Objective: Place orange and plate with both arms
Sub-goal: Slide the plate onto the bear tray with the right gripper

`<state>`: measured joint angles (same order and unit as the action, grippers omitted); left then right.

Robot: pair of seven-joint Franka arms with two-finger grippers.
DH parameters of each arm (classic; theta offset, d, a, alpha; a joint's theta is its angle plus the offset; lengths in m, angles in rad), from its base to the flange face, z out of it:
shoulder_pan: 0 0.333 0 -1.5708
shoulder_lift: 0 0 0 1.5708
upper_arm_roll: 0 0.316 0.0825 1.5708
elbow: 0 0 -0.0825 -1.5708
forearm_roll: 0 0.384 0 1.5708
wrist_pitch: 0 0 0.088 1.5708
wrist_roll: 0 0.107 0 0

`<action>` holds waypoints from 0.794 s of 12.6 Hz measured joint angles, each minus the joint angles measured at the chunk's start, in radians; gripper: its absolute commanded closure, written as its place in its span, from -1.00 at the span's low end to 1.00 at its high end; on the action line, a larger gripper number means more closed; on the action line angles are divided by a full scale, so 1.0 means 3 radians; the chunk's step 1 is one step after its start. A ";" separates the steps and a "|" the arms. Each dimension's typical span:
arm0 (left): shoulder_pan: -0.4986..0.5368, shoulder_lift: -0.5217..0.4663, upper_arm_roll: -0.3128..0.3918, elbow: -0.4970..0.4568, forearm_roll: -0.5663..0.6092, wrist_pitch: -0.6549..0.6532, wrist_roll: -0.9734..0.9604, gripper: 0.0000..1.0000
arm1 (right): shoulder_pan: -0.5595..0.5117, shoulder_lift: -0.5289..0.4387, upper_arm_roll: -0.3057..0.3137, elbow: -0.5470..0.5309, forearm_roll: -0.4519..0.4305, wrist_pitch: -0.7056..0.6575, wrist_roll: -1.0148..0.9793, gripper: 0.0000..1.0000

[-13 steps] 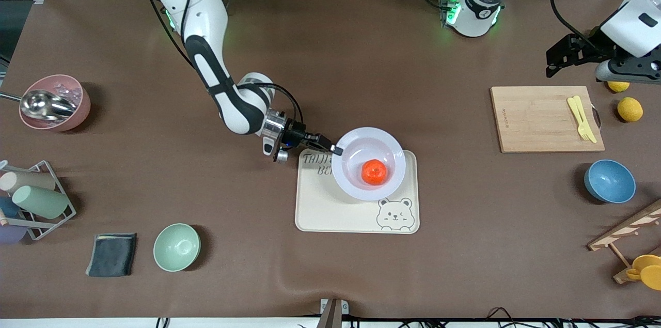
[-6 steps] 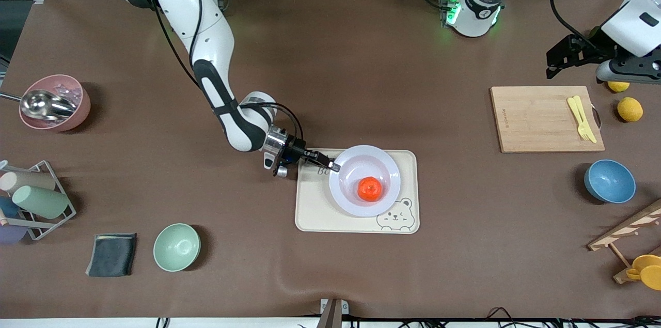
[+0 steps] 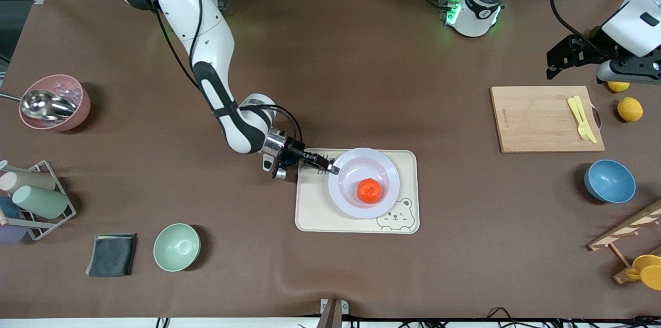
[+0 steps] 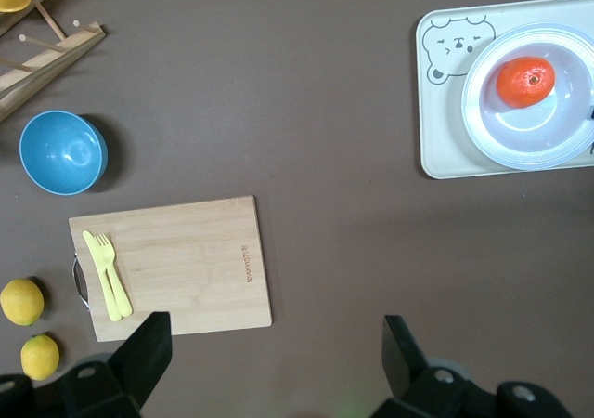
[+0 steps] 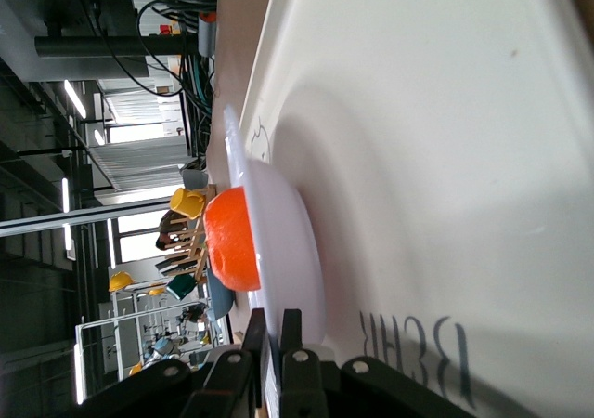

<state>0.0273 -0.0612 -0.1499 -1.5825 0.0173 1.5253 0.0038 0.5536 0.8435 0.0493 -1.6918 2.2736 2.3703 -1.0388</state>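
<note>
orange [image 3: 370, 190] sits in the plate's [image 3: 384, 165] well | plate's on the bear tray [image 3: 315, 214] mid-table | right gripper [image 3: 334, 167] pinched on the plate rim at the right arm's end | left gripper [image 4: 269, 362] fingers wide apart, waiting over the cutting board [image 3: 537, 119] | pink bowl [image 3: 77, 111] holds a metal scoop [image 3: 44, 104]

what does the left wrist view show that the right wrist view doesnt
Only the left wrist view: the cutting board with the yellow fork, the blue bowl, two lemons and the left gripper, open over bare table. Only the right wrist view: the right gripper pinching the plate's rim, and the tray's lettering. Both: the orange in the plate on the tray.
</note>
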 measured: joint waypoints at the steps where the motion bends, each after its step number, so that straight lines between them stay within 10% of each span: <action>1: -0.0005 0.0005 -0.0023 0.0000 0.0078 0.0004 0.0000 -1.00 | 0.0000 0.0000 0.0002 0.0029 0.0000 0.0097 0.0002 0.17; 10: 0.0131 0.0011 -0.0065 0.0000 -0.0092 0.0058 -0.0019 -1.00 | 0.0023 0.0000 0.0019 0.0313 -0.0881 0.0661 0.1087 0.20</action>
<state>0.0666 -0.0579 -0.1693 -1.5825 -0.0105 1.5428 -0.0019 0.5605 0.8435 0.0551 -1.5980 2.0094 2.5684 -0.7128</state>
